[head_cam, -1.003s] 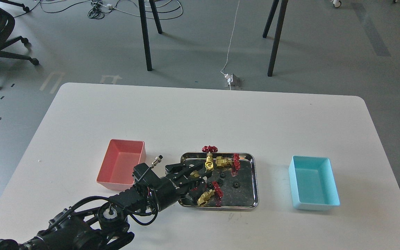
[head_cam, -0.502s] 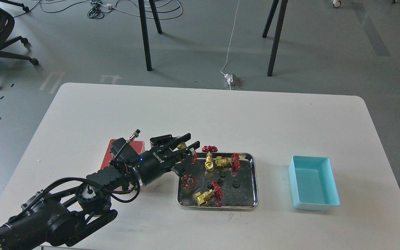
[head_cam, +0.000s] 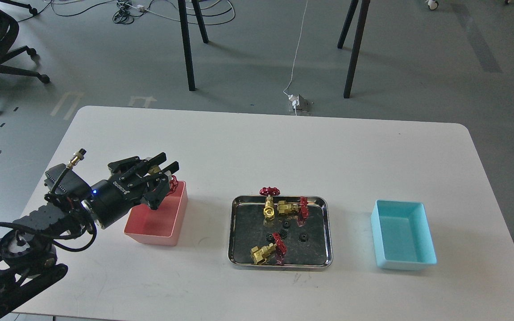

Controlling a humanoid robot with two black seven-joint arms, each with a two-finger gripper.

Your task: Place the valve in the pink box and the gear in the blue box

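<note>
My left gripper is shut on a valve; its brass body shows between the fingers and its red handwheel hangs just below them. It holds the valve above the far right corner of the pink box. Three more valves remain in the steel tray: an upright one at the far rim, one lying beside it, and one near the front. Tiny black gears lie between them. The blue box stands empty at the right. My right gripper is out of view.
The white table holds the pink box at the left, the tray in the middle and the blue box at the right. Beyond the far edge are table legs, cables and an office chair on the floor.
My left gripper lifted one valve out of the tray's left side and carried it left and up. It now hovers over the pink box.
</note>
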